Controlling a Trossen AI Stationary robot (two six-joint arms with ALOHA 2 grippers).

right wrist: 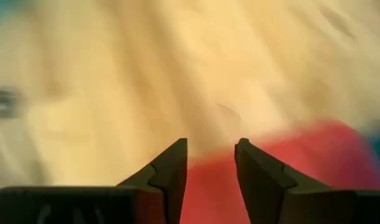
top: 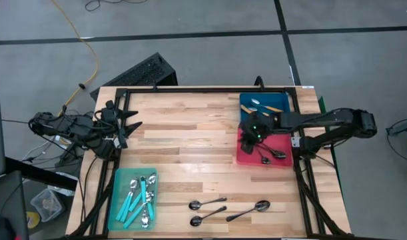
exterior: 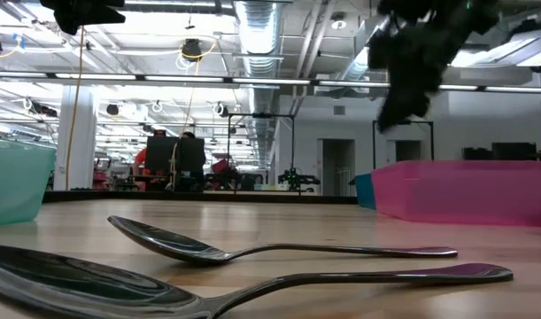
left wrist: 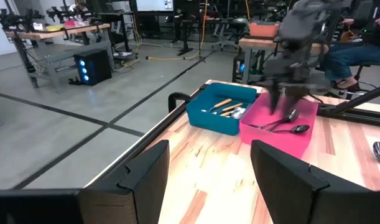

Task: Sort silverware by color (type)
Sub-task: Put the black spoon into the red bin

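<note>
Three all-metal spoons (top: 208,202) (top: 208,215) (top: 248,211) lie flat on the wood near the table's near edge; two of them (exterior: 279,250) (exterior: 252,288) fill the low view's foreground. Teal-handled spoons (top: 140,199) lie in a teal tray (top: 118,200). Orange-handled spoons (top: 266,107) lie in a blue tray (top: 246,100). Dark metal spoons (top: 273,155) lie in a pink tray (top: 246,160). My right gripper (top: 251,135) (right wrist: 211,158) hangs open and empty above the pink tray's left edge. My left gripper (top: 128,127) (left wrist: 208,171) waits open at the table's left side.
A black frame (top: 190,90) runs around the table's edges. A black computer tower stands on the floor beyond the far edge. Bare wood (top: 190,147) stretches between the two arms and the trays. In the left wrist view a seated person (left wrist: 357,56) shows beyond the table.
</note>
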